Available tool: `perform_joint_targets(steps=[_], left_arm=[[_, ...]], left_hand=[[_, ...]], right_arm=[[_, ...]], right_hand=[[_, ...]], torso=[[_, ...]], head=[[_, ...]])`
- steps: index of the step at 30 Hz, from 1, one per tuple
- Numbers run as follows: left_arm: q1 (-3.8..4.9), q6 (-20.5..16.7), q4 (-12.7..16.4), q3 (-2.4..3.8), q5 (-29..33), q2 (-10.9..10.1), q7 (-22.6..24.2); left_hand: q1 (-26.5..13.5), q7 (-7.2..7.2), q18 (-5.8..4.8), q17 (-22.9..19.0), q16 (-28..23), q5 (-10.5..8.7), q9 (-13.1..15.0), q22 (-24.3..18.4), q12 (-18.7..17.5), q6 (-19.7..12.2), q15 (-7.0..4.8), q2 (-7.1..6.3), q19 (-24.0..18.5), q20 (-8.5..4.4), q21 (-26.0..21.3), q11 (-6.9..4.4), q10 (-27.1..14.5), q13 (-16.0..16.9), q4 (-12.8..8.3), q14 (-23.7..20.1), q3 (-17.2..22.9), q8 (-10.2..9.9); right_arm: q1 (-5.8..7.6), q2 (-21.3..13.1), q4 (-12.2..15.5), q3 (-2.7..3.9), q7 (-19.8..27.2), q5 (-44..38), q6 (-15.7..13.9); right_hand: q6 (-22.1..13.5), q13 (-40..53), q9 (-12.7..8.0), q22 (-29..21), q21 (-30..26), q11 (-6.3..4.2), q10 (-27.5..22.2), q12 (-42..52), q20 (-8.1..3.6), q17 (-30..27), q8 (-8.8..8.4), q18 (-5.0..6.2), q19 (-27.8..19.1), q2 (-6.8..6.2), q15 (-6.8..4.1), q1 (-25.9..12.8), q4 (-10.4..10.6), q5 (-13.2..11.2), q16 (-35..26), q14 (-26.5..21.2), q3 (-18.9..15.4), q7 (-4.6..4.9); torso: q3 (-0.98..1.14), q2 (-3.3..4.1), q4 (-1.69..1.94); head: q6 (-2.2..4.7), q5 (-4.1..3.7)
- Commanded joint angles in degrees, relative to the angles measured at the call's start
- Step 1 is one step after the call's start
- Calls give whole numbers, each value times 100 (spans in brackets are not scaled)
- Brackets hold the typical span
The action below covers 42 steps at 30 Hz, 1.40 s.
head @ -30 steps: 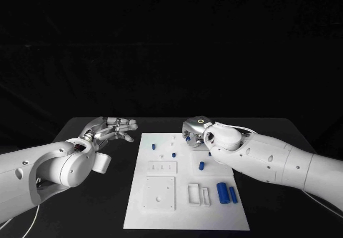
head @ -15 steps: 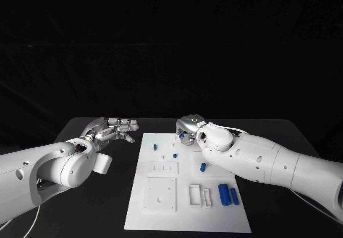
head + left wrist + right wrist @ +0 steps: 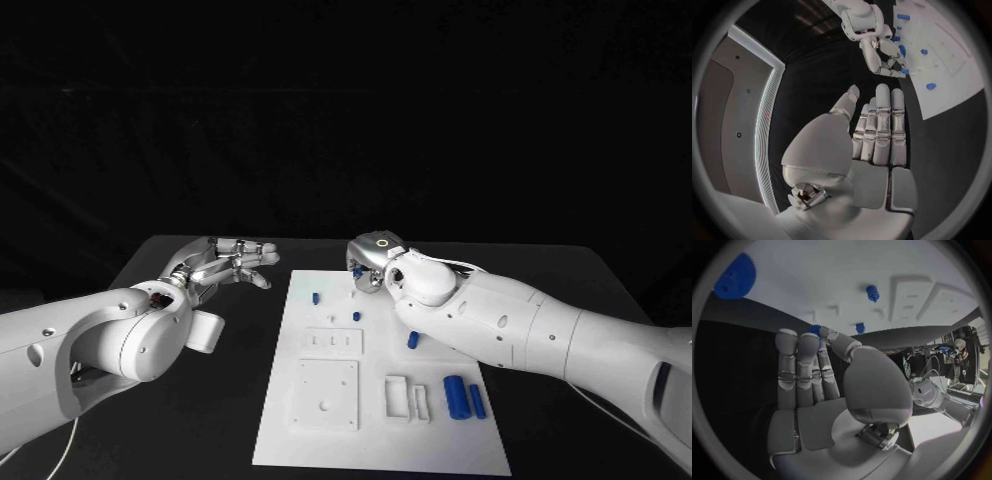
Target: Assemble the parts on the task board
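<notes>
Black table (image 3: 173,400) carries the white board (image 3: 361,440) at centre. At the board's 12 o'clock, the right hand (image 3: 378,262) pinches a blue gear (image 3: 814,330). At 10 o'clock, the left hand (image 3: 224,262) hovers empty, fingers nearly straight and close together.

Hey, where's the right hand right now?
In the head view the right hand is over the far edge of the task board, pinching a small blue part; the left hand is off the board's left side.
</notes>
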Motion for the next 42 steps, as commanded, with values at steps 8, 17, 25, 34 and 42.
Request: perform_joint_targets(steps=[8, 17, 25, 34, 42], left_arm=[[40, 80, 34, 9, -46, 24, 28], [58, 85, 43, 10, -60, 34, 25], [63, 88, 47, 10, -64, 38, 23], [65, 93, 36, 10, -67, 49, 18], [65, 84, 39, 10, -67, 47, 19]], left_hand=[[1, 15, 89, -12, 36, -12, 7, -12, -17, -24, -6, 59, -54, -11, 58, -7, -42, 9, -16, -34, -50, -26], [1, 15, 89, -12, 36, -12, 7, -12, -17, -24, -6, 59, -54, -11, 58, -7, -42, 9, -16, -34, -50, -26], [1, 15, 89, -12, 36, -12, 7, -12, -17, -24, -6, 59, -54, -11, 58, -7, -42, 9, -16, -34, -50, -26], [1, 15, 89, -12, 36, -12, 7, -12, -17, -24, -6, 59, -54, -11, 58, -7, -42, 9, -16, -34, -50, -26], [1, 15, 89, -12, 36, -12, 7, -12, -17, -24, -6, 59, -54, -11, 58, -7, -42, 9, -16, -34, -50, -26]], right_arm=[[0, 68, -109, 2, 99, -77, -55], [-2, 138, -254, -1, 80, -80, -33], [-6, 185, -369, -6, 94, -85, 21], [-11, 203, -416, -13, 125, -74, 87], [-16, 209, -434, -19, 194, -27, 148]], right_hand=[[14, 14, -2, 38, -48, 0, 22, 7, 0, -2, 27, 64, 70, -53, -27, 15, -3, 14, 38, -18, 0, -5], [11, 14, -3, 74, -94, 2, 18, 7, 2, -4, 27, 66, 82, -53, -26, 14, -2, 25, 37, -18, -15, -3], [11, 14, -3, 74, -94, 2, 18, 7, 2, -4, 27, 66, 82, -53, -26, 14, -2, 25, 37, -18, -15, -3], [7, 14, -3, 110, -145, 2, 12, 7, 2, -6, 27, 61, 93, -52, -25, 4, 2, 32, 36, -19, -30, -3], [4, 14, -3, 145, -211, 1, 3, 7, 5, -12, 29, 57, 111, -35, -23, -7, 12, 15, 27, -16, -106, -3]], torso=[[-22, 33, 51], [-26, 38, 45], [-30, 50, 41], [-40, 57, 39], [-48, 58, 38]], head=[[14, -1], [20, 16], [20, 28], [5, 24], [0, 21]])
